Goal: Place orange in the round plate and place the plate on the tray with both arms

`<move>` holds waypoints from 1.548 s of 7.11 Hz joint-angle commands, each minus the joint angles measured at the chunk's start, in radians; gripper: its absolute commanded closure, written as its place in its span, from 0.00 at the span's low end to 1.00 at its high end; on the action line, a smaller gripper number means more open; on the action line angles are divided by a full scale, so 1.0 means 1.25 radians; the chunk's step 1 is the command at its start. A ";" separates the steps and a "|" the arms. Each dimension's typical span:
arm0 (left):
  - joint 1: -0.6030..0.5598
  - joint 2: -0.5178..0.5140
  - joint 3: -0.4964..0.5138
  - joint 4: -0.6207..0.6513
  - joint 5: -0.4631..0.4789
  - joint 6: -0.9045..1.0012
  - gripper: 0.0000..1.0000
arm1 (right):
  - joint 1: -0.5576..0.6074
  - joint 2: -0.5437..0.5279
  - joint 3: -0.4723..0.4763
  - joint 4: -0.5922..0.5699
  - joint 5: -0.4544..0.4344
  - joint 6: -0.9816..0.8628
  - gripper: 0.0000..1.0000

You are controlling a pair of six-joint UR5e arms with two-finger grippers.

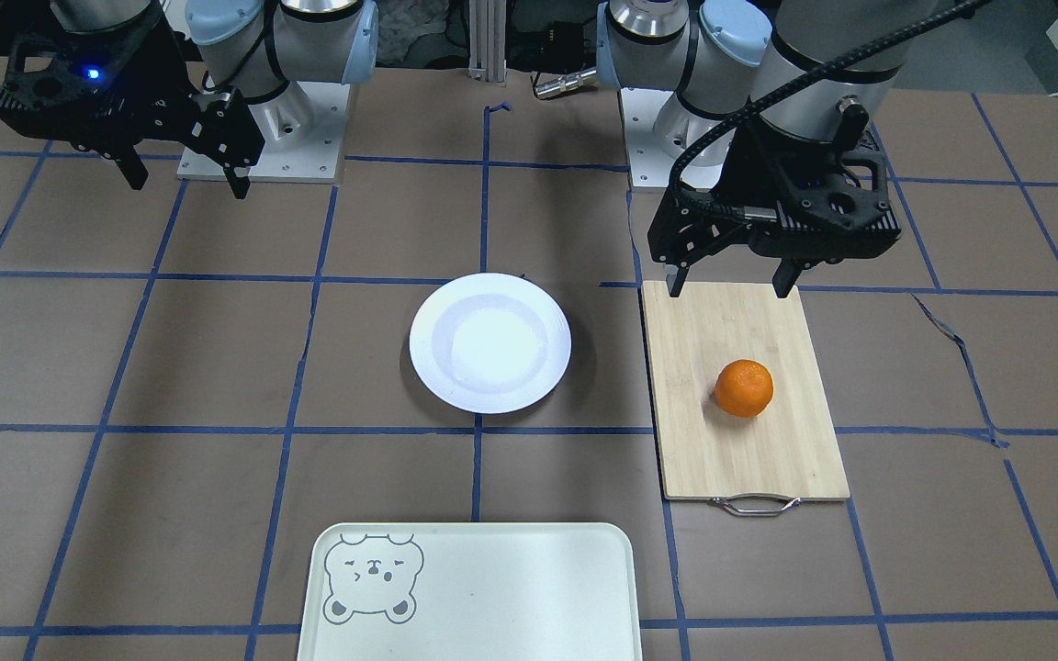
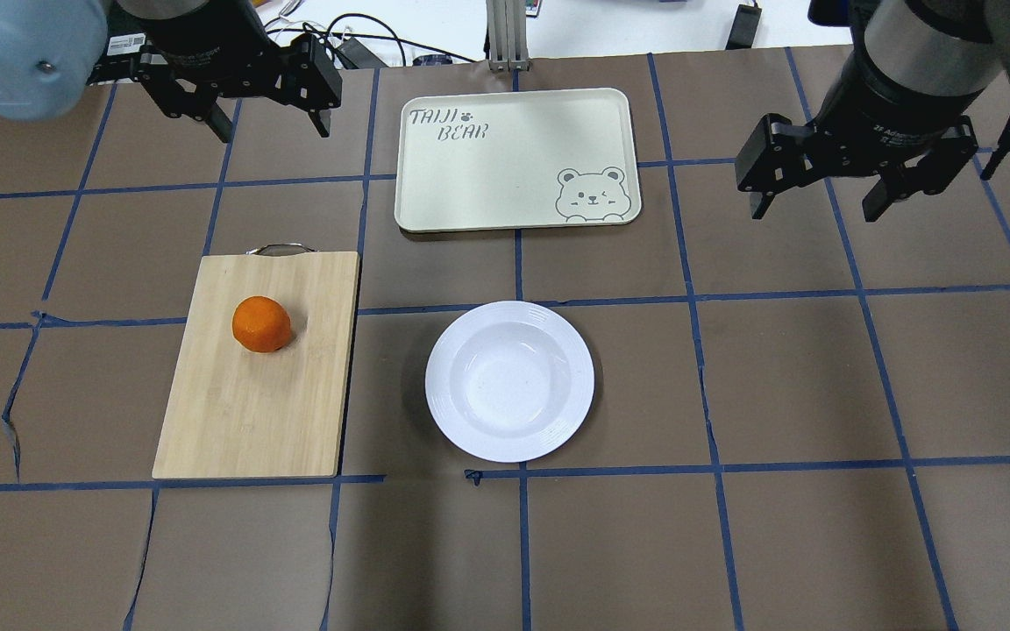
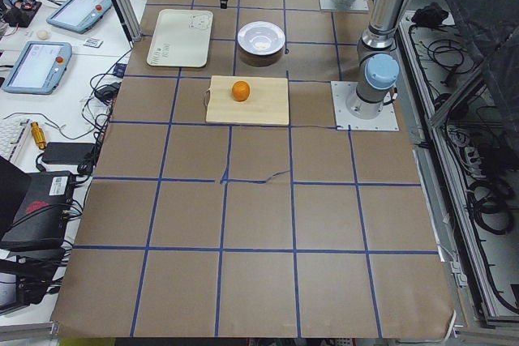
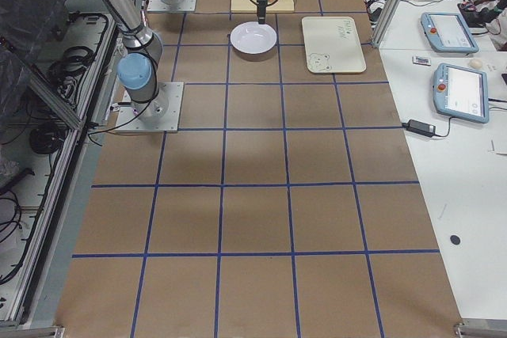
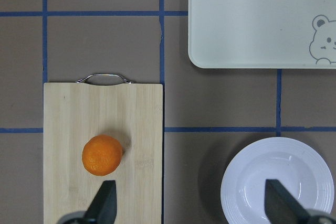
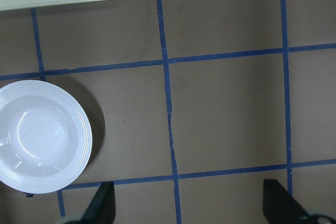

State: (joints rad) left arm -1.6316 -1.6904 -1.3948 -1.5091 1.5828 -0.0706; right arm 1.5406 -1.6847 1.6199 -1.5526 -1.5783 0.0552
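Note:
The orange [image 2: 261, 323] [image 1: 744, 387] [image 5: 102, 155] lies on a bamboo cutting board, apart from everything else. An empty white round plate [image 2: 509, 381] [image 1: 489, 342] [image 6: 39, 135] sits mid-table. Beyond it, on the side far from the robot, the pale tray [image 2: 514, 158] [image 1: 492, 597] with a bear outline holds nothing. My left gripper [image 2: 273, 131] [image 1: 728, 290] [image 5: 191, 203] hangs open and empty well above the board. Open and empty too, my right gripper [image 2: 812, 215] [image 1: 189, 188] [image 6: 189, 205] hovers high over bare table on the plate's right-arm side.
The cutting board [image 2: 259, 412] [image 1: 740, 459] has a metal handle [image 2: 277, 249] at its far end. Blue tape lines grid the brown table cover. Both arm bases [image 1: 263, 138] stand at the robot's edge. A side bench [image 3: 49, 54] carries tablets and cables.

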 commanded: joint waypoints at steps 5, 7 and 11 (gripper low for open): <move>0.009 -0.002 0.002 -0.020 0.000 0.000 0.00 | 0.001 -0.001 0.001 0.005 -0.020 -0.001 0.00; 0.049 -0.053 -0.006 -0.009 0.001 0.021 0.00 | 0.000 -0.001 0.002 0.005 -0.021 -0.001 0.00; 0.175 -0.159 -0.187 0.155 0.005 0.190 0.00 | 0.000 -0.001 0.002 0.005 -0.022 -0.007 0.00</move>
State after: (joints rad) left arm -1.4663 -1.8617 -1.5291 -1.4064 1.5885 0.1058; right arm 1.5401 -1.6858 1.6229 -1.5462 -1.6055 0.0507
